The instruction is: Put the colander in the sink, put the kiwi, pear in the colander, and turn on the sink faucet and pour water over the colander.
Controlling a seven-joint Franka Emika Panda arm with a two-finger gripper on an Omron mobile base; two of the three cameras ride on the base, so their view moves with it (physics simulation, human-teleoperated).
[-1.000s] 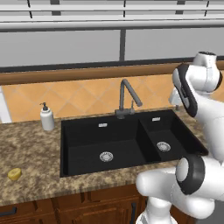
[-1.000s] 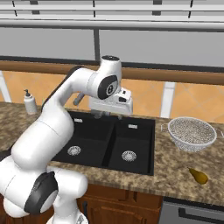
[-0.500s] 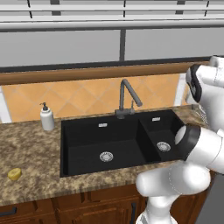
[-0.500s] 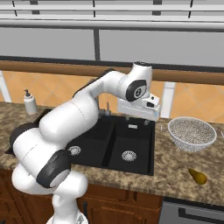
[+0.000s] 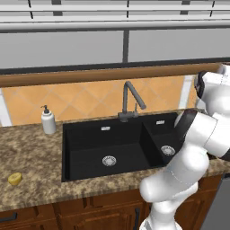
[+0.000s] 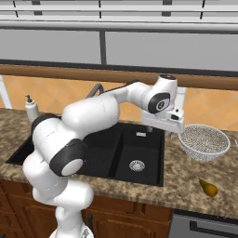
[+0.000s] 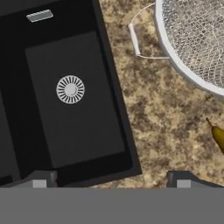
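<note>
Your colander [image 6: 204, 141] is a round bowl of fine whitish-grey mesh with a thick pale rim and a thin wire side handle; it sits on the speckled brown granite counter [image 6: 186, 179], just right of the sink [image 6: 116, 153]. The sink is matte black, rectangular, with a large basin and a smaller one, each with a round slotted silver drain [image 7: 70, 89].

The gripper [image 7: 111, 179] hangs over the counter edge between the small basin and the colander, its jaws spread wide with nothing between them.

A small yellow-brown fruit [image 6: 209, 188] lies on the counter near the colander, toward the front edge, and a yellow lumpy fruit [image 5: 15, 179] lies far left of the sink. Behind the basins you see the angular dark grey faucet [image 5: 130, 101]; a white soap pump bottle [image 5: 48, 120] stands to its left. No writing is legible.
</note>
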